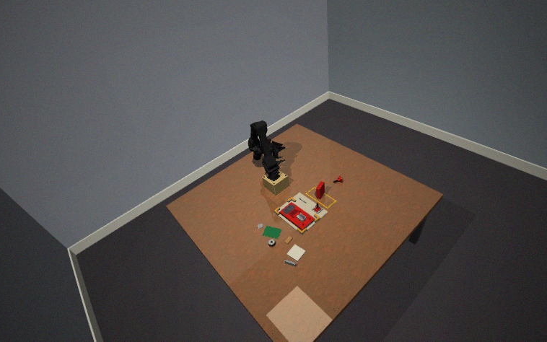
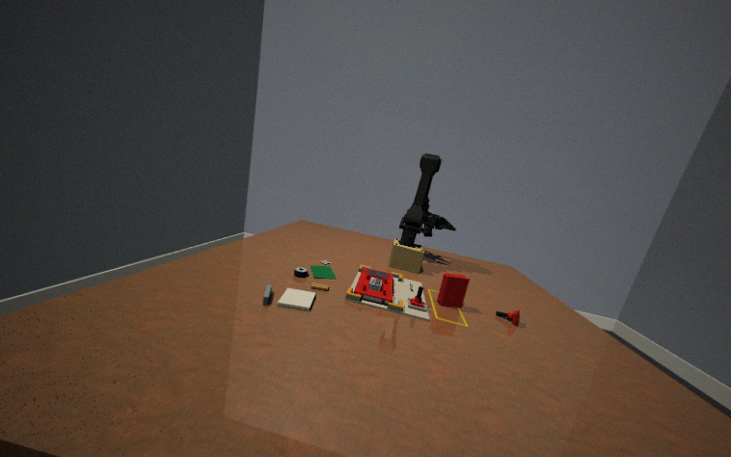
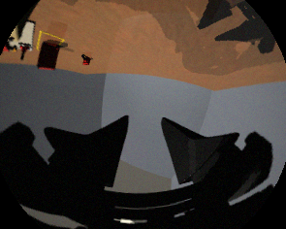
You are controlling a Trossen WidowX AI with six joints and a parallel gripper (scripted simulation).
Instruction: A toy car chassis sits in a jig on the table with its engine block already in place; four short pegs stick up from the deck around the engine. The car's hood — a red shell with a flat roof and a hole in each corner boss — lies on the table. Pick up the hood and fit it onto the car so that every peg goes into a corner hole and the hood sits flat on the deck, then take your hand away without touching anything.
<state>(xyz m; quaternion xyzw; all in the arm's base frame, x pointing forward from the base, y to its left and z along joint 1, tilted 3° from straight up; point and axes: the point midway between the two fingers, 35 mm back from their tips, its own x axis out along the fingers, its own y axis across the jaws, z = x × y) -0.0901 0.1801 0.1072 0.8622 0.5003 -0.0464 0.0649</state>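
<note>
One claw [image 1: 283,153] [image 2: 455,228] [image 3: 145,119] is ours, its fingers parted around nothing; we see the red hood [image 1: 320,190] [image 2: 453,289] [image 3: 47,54] standing on edge beside the chassis jig [image 1: 322,211] [image 2: 422,312], off the car.

Plain grey walls [image 1: 161,84] [image 2: 471,101] rise behind a brown wooden table [image 1: 364,237] [image 2: 471,386] [image 3: 102,24].

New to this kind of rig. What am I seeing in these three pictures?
One black jointed arm on a block, ending in a two-fingered claw. It's open and holds nothing.

First picture: from high above. Second: from across the table. Third: from the arm's wrist, past the fingers.

On the table, a toy car chassis sits in a jig; beside it, a red block-like part, probably the hood, stands on edge. Smaller pieces lie around.
</note>
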